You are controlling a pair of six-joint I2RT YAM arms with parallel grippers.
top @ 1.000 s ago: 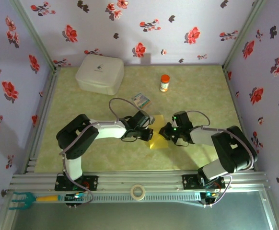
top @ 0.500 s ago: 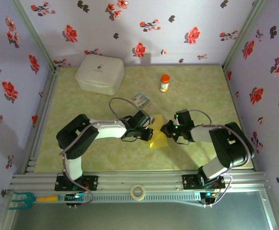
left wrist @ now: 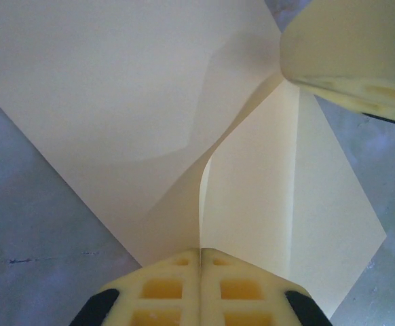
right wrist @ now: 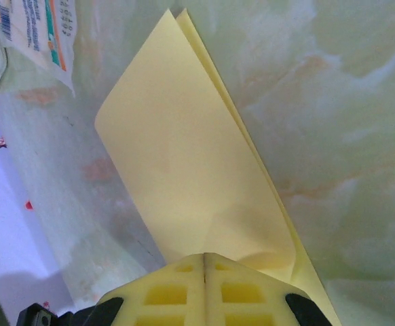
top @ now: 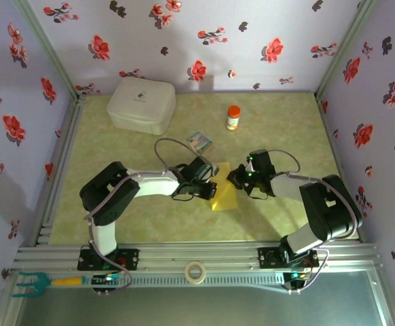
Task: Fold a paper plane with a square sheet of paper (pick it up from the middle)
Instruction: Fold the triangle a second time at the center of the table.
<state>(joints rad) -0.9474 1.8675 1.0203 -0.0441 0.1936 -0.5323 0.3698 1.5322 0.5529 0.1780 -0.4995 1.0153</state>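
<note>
Printed packet [right wrist: 38,30]: barcode, tiny digits, illegible. White box [top: 142,109]: small dark logo, unreadable.

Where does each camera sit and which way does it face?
Top external: above and behind the bases, looking down at the table; left arm and right arm meet over the yellow sheet.
Left wrist: on the left arm, looking along the shut left fingers at the pinched sheet.
Right wrist: on the right arm, looking past the right fingers, shut on the sheet.
All share the sheet.
</note>
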